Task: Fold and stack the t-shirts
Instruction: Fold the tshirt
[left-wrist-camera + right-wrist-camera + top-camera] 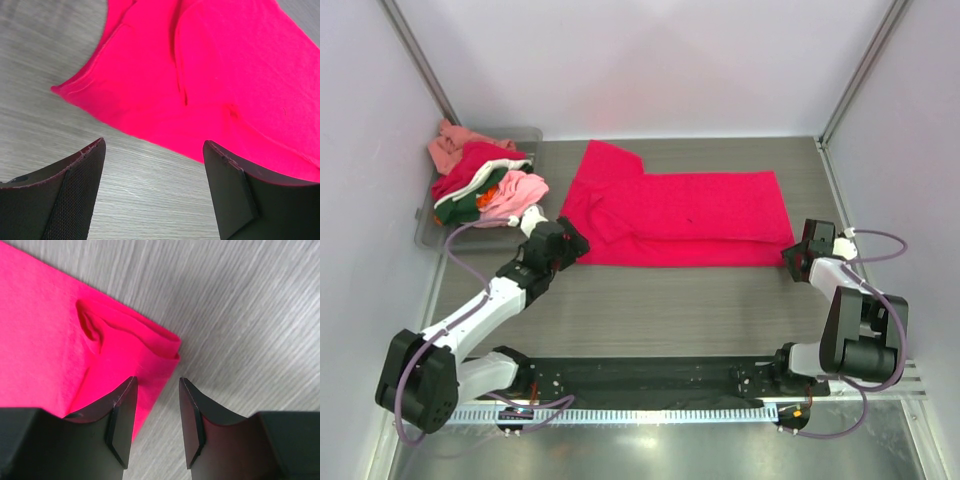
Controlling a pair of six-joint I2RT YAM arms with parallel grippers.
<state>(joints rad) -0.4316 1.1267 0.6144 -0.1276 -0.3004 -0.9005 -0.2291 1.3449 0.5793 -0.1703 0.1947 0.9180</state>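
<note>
One limp, half-folded crimson-red cloth t-shirt (685, 215) lies centred on my grey wood-grain table (670, 310). Left gripper (563, 240) gapes wide at its 8 o'clock corner, right gripper (798, 258) narrowly parted at 4 o'clock. Soft, light: I'd pinch those layered corners.

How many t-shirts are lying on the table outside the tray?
1: the crimson shirt, spread across the middle of the table. The other shirts are heaped in the tray at far left; some there may be hidden.
</note>
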